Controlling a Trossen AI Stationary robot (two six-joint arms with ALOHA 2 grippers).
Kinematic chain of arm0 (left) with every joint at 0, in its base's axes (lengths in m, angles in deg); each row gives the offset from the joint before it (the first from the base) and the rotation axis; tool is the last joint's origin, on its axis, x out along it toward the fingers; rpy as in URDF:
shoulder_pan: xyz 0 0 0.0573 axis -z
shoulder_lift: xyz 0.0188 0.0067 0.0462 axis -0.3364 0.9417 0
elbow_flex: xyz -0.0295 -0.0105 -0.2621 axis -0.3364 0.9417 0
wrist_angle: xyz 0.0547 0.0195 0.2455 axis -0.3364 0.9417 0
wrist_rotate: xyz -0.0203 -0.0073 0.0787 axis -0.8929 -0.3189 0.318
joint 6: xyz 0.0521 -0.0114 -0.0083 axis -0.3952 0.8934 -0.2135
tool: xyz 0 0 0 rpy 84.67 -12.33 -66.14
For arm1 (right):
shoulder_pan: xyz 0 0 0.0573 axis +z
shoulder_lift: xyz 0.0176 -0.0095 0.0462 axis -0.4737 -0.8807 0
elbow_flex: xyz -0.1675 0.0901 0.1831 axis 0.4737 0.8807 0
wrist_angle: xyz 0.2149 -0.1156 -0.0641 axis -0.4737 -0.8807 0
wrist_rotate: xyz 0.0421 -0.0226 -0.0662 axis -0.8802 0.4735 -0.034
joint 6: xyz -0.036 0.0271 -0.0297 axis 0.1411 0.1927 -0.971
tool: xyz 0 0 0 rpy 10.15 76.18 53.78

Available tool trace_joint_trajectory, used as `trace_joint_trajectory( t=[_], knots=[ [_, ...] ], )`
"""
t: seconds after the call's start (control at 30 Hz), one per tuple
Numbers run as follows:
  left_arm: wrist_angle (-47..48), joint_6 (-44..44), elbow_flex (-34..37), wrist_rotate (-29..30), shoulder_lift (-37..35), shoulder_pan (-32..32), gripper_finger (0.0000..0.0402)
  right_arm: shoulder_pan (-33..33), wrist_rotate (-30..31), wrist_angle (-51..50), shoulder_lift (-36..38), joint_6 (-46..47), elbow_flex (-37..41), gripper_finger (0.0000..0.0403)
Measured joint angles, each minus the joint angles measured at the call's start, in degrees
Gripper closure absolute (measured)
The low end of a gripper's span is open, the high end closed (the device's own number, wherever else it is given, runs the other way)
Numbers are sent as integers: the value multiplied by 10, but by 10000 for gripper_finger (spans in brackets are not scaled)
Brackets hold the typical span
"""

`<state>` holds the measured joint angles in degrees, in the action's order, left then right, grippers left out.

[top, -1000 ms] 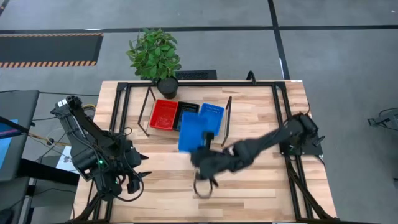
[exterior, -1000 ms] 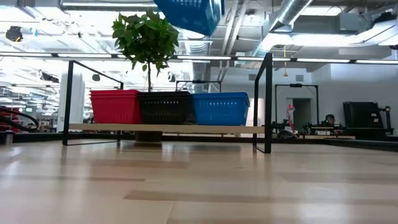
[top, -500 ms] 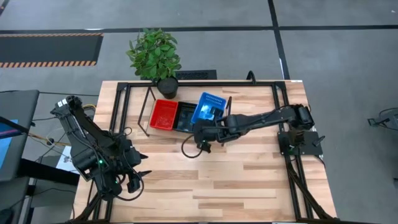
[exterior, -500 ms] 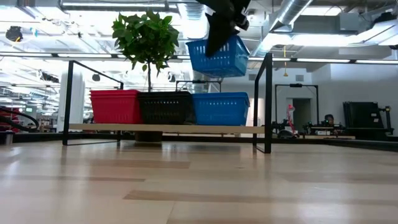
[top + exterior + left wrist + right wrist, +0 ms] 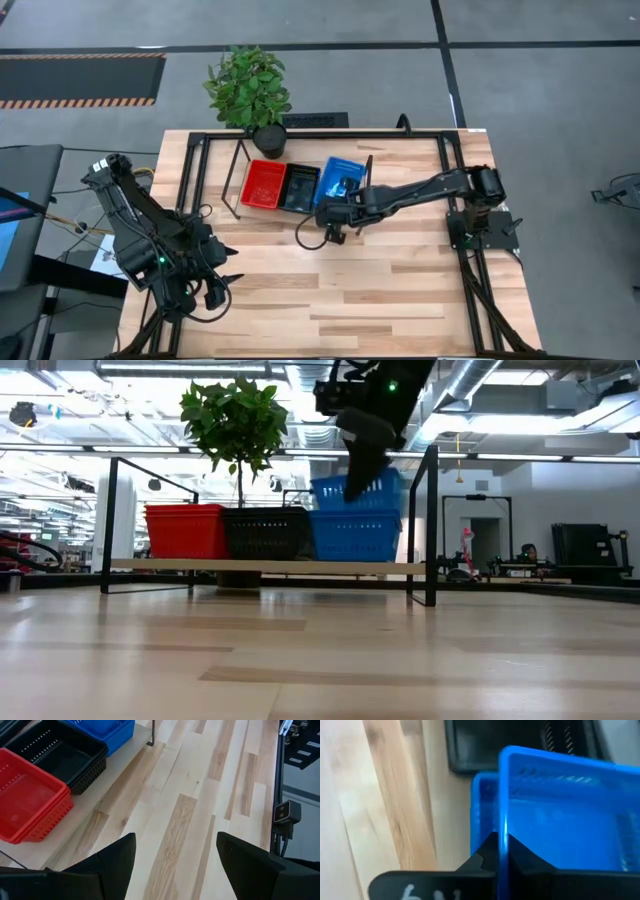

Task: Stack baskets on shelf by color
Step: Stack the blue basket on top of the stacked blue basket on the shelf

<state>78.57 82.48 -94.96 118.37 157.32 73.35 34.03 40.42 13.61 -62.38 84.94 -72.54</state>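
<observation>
On the shelf stand three stacks of baskets: red, black and blue. My right gripper reaches in from the table's right and is shut on one more blue basket, directly over the blue stack. My left gripper waits open near the table's near left corner. Its wrist view shows the red, black and blue stacks farther off. My right gripper pinches the blue basket's near wall at its rim, one finger outside and one inside. The fingers come from the near side, slanting down. The basket sits tilted, its underside meeting the top of the blue stack.
A potted plant stands behind the shelf at the far edge. Black end frames rise at both shelf ends. A black frame runs round the table's edges. Bare plank tabletop lies in front of the shelf.
My right gripper has carried the blue basket from high over the table in front of the shelf toward the far edge, then down. The basket has gone from well above the shelf to tilted on top of the blue stack.
</observation>
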Motion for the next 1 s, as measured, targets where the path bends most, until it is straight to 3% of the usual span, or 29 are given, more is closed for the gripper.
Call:
trace_joint_trajectory(
  t=[0.3,1.0],
  knots=[
    [0,3,0,0,0,0,136,-7,-39,47,-1,-15,34,390],
    [0,-21,0,12,0,0,136,-10,-76,44,22,-18,35,273]
  ],
)
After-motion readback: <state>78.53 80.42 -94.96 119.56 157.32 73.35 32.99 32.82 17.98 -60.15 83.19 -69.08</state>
